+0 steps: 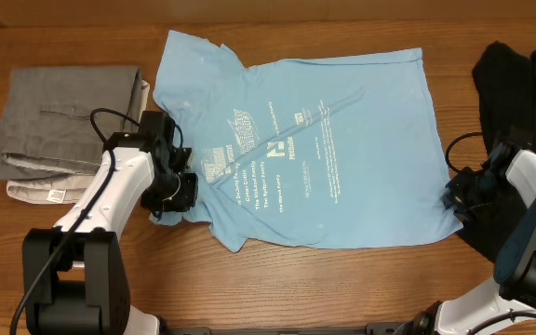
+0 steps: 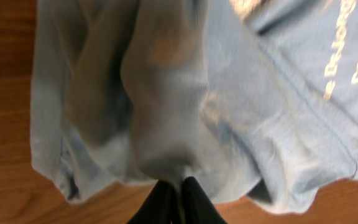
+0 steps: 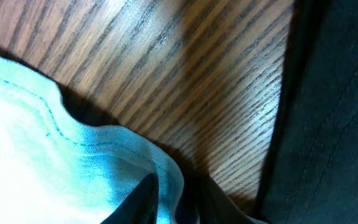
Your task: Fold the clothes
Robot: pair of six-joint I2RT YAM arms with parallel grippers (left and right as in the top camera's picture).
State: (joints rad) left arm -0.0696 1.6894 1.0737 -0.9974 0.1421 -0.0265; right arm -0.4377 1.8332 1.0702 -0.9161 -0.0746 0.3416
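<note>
The light blue T-shirt (image 1: 324,140) lies spread on the wooden table with its white logos and text facing up. My left gripper (image 1: 177,194) is shut on the bunched sleeve at the shirt's near left; the left wrist view shows the cloth (image 2: 166,112) gathered between the closed black fingers (image 2: 179,186). My right gripper (image 1: 456,194) is at the shirt's near right corner. In the right wrist view its fingers (image 3: 176,199) are part open at the hemmed edge of the shirt (image 3: 73,168).
A folded grey garment (image 1: 63,116) lies on a white one at the left. A black garment (image 1: 519,84) lies at the right, close beside my right gripper, and it also shows in the right wrist view (image 3: 334,112). The bare wooden table (image 1: 342,279) runs along the front.
</note>
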